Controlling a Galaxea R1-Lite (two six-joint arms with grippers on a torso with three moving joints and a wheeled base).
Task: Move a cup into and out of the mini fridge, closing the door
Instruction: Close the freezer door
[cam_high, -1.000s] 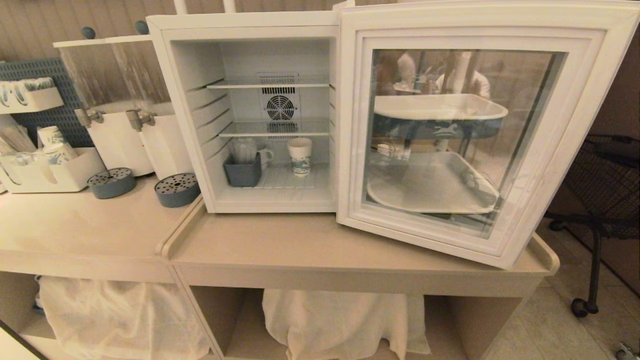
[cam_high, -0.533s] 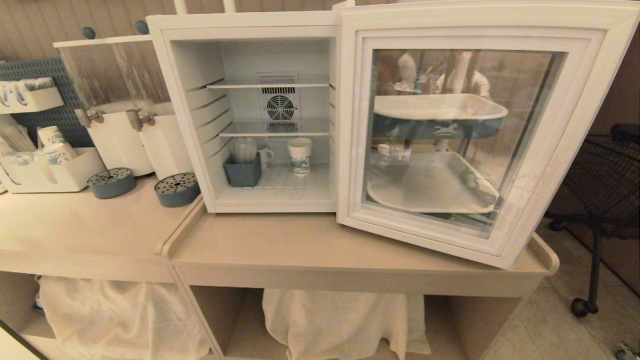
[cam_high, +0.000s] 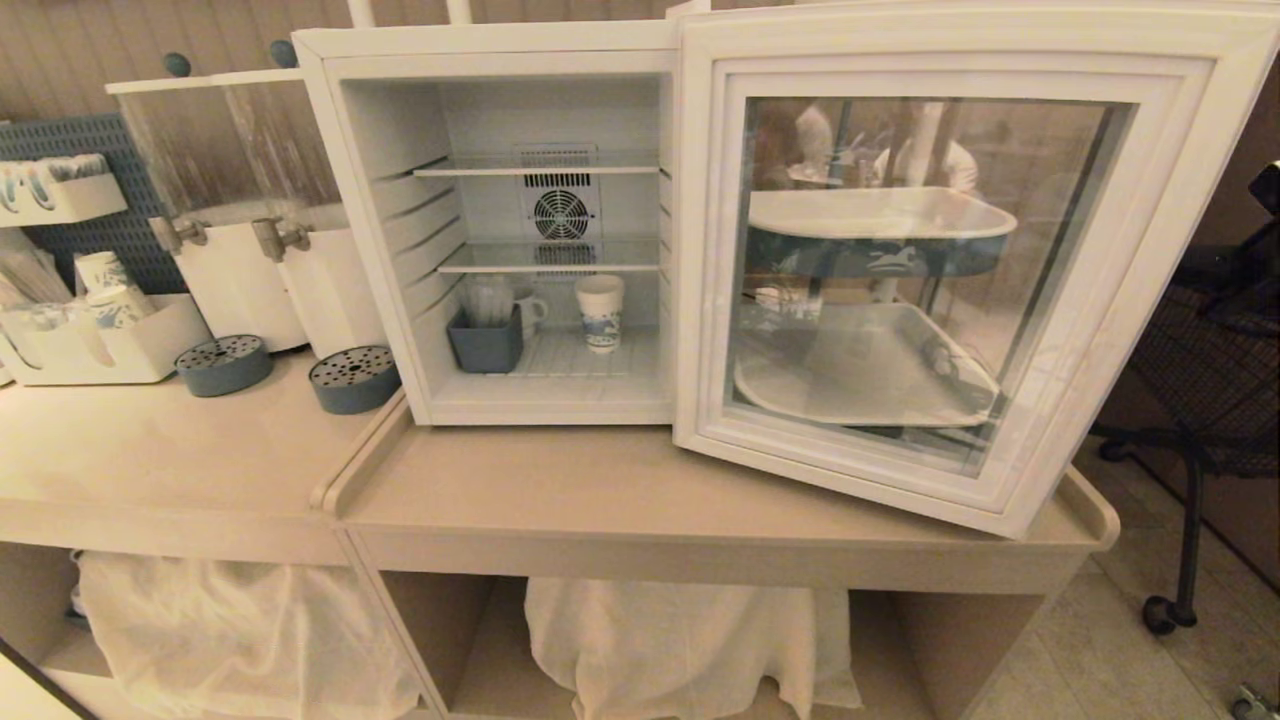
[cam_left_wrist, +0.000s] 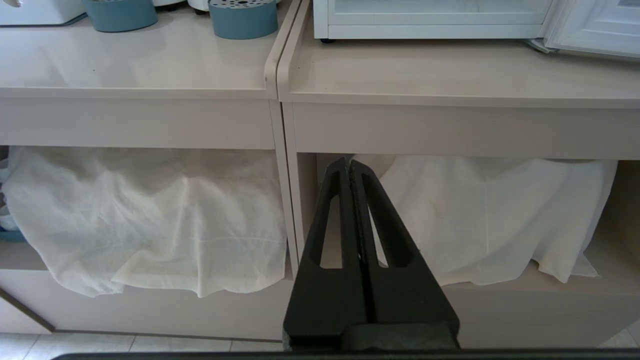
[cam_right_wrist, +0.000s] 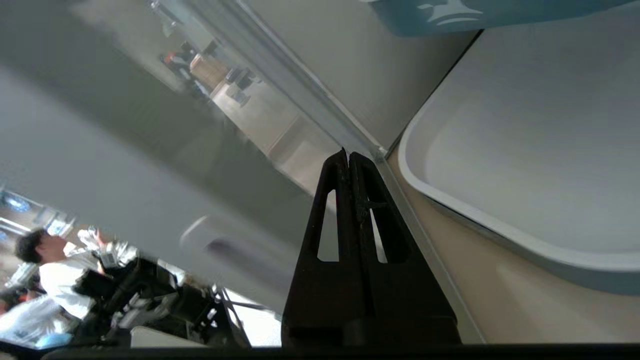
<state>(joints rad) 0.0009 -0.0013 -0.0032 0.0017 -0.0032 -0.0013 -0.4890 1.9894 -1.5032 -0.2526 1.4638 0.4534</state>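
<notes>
White cup (cam_high: 599, 312), right-wrist-only person (cam_right_wrist: 47, 272)

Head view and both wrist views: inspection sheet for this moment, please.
Surface: beige laminate counter, bare in front of the fridge.
Job's things: white box-shaped mini fridge with its glass-windowed door wide open; blue-patterned white paper cup upright on the bottom shelf.
Clutter: grey-blue bin, white mug, two round drip trays.
Grippers: left gripper shut, low before the cupboard; right gripper shut, behind the door.
Cables: nothing seen.
Surroundings: white cloths, black wire cart.
</notes>
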